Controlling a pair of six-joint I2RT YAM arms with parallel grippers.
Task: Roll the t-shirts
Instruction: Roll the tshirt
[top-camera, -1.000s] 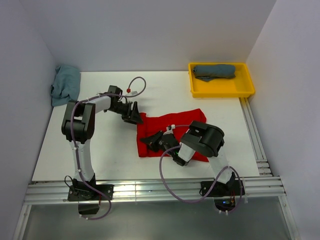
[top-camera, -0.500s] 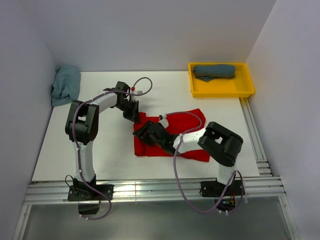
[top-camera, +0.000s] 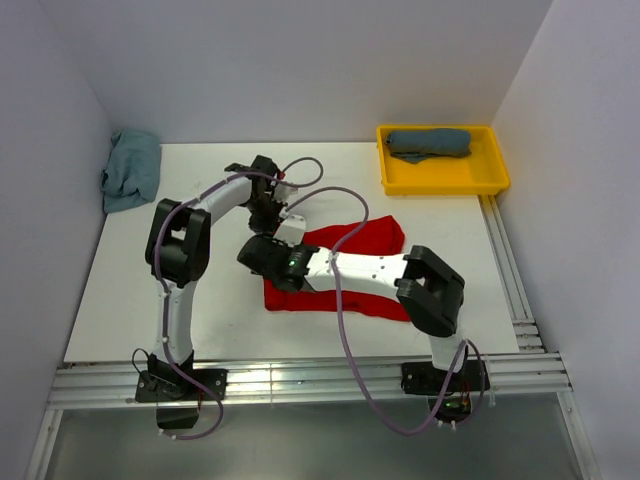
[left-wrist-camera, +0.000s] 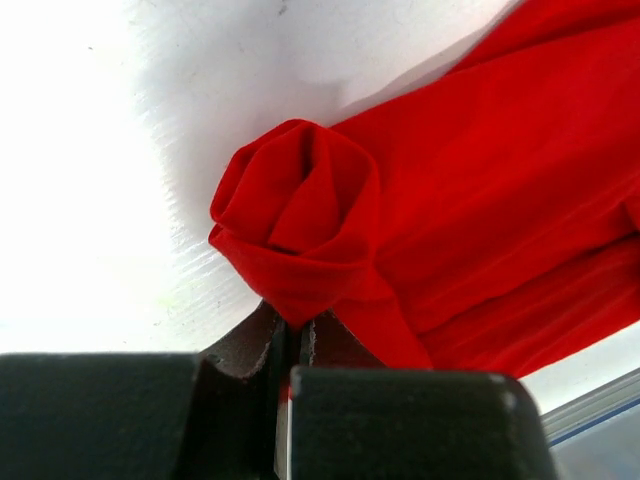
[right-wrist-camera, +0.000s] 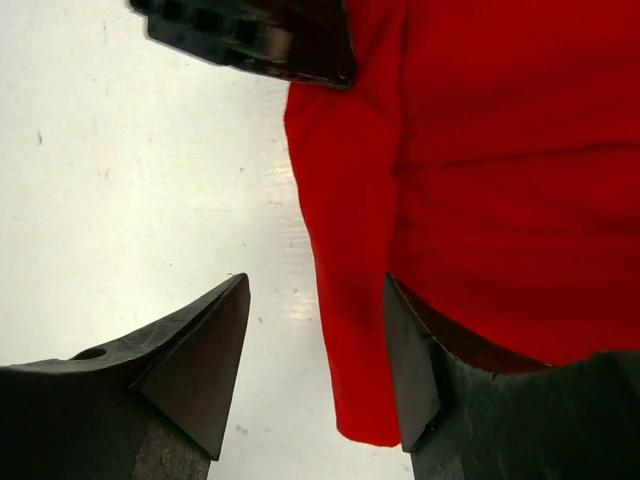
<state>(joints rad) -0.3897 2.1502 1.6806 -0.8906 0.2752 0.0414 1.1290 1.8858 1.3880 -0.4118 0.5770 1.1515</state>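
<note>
The red t-shirt (top-camera: 372, 238) lies mid-way across the desk (top-camera: 150, 280). One corner is rolled into a tight bud, which the left hand (left-wrist-camera: 297, 325) pinches firmly. The right hand (right-wrist-camera: 317, 300) gapes, straddling the shirt's edge.

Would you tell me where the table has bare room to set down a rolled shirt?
Free: the near-left table, between the left arm and the table edge, in front of the teal t-shirt; and the back strip between that shirt and the yellow tray. Crowded: the middle, where left gripper and right gripper meet at the red t-shirt.
</note>
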